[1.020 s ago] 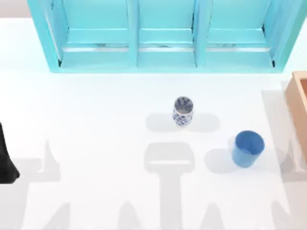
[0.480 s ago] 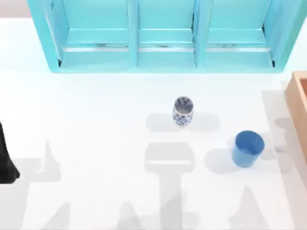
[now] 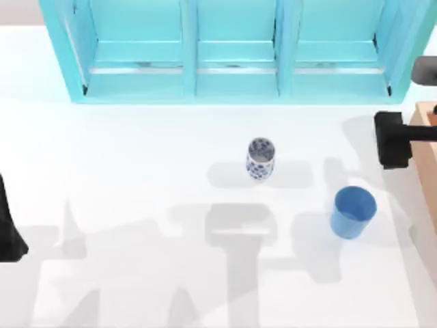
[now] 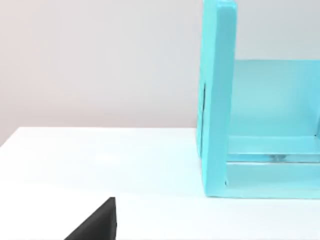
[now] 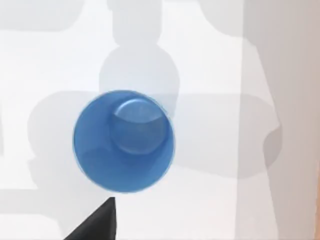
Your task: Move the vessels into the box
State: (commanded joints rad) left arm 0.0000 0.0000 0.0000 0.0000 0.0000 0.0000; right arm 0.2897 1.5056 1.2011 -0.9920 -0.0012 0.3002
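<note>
- The blue cup (image 3: 354,212) stands upright on the white table (image 3: 136,171) in the lower right of the top view, open mouth up. In the right wrist view the same cup (image 5: 124,141) sits left of centre, seen straight down into its mouth.
- The white cup with a blue floral pattern (image 3: 260,158) stands upright near the middle of the top view, up and to the left of the blue cup and well apart from it.
- The left arm (image 3: 9,229) sits parked at the left edge of the top view, low in the frame; whether its jaws are apart or together cannot be told.
- The right gripper (image 3: 393,140) enters from the right edge of the top view, above the blue cup and just beside the box; whether its jaws are apart or together cannot be told.
- The tan-orange box (image 3: 427,157) lies at the right edge of the top view, partly cut off by the frame.
- The turquoise shelf cabinet (image 3: 232,48) fills the top of the top view, farthest back; its side wall (image 4: 217,100) stands at the right of the left wrist view.
</note>
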